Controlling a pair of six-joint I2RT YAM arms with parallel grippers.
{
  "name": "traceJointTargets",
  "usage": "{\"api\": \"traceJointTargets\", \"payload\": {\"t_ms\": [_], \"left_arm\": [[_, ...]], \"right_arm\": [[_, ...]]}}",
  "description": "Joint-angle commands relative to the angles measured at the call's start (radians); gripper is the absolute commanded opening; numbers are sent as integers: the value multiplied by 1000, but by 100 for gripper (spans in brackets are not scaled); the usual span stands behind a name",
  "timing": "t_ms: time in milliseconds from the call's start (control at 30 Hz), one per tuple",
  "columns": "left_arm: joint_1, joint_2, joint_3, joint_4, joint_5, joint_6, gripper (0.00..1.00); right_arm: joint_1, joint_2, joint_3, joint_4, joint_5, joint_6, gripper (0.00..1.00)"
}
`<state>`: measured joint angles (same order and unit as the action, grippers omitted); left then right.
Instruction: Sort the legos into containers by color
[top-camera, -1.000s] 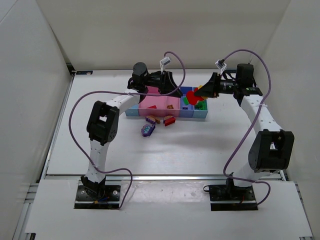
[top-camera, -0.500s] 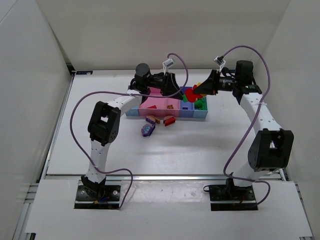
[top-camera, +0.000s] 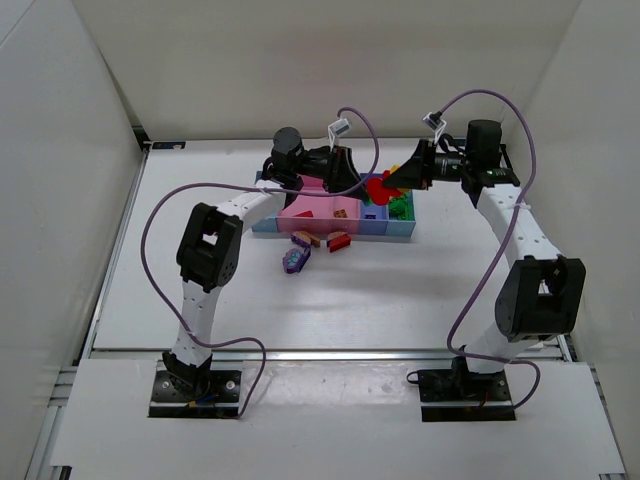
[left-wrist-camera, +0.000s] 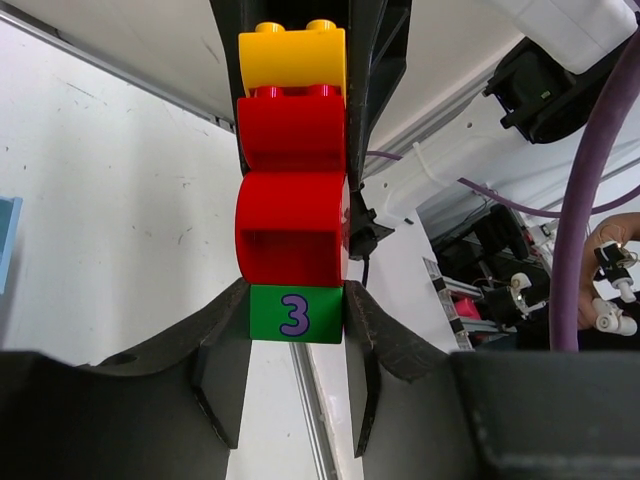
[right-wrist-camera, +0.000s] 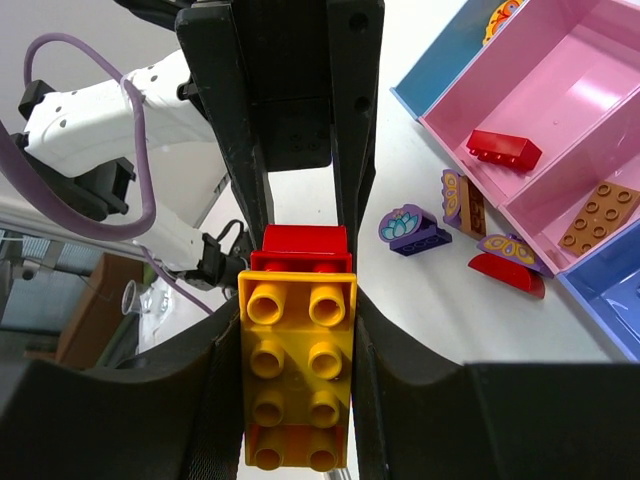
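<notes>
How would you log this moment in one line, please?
left gripper: shut on lego stack, green end | right gripper: shut on same stack, yellow end | stack: aloft by containers | loose legos: on table

Bright, even, diffuse light with faint shadows; wrist views sharp on the legos (left-wrist-camera: 292, 200)

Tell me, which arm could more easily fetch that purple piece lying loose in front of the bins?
Left, probably: the purple piece lies on its side, though left gripper and right gripper both clamp the brick stack now.
</notes>
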<state>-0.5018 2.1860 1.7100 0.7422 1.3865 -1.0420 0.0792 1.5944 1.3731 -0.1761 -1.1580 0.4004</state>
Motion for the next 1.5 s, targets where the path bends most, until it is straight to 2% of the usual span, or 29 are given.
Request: {"api": "traceJointTargets", "payload": {"t_ms": [0, 167, 467, 967, 1067, 1200, 1367, 1467], "left_arm": [[-26, -58, 4, 28, 8, 16, 17], [-27, -74, -59, 28, 19, 28, 10], [-35, -88, -136, 29, 32, 45, 10], [-34, -127, -150, 34, 28, 66, 10], [-21, -173, -191, 1, 14, 94, 10], [31, -242, -278, -128, -7, 200, 10], [95, -319, -328, -323, -29, 368, 10], [131, -344, -336, -394, -50, 445, 10]], "right_arm": [[7, 10, 57, 36, -5, -3, 0], [-25, 7, 73, 40, -5, -6, 0], [-165, -14, 86, 33, -14, -5, 0], [-202, -94, -9, -40, -8, -89, 0], [-194, -123, -28, -166, 17, -216, 0], [-145, -174, -74, -450, 116, -562, 0], [39, -249, -186, -620, 230, -883, 0], [180, -261, -230, -657, 345, -992, 0]]}}
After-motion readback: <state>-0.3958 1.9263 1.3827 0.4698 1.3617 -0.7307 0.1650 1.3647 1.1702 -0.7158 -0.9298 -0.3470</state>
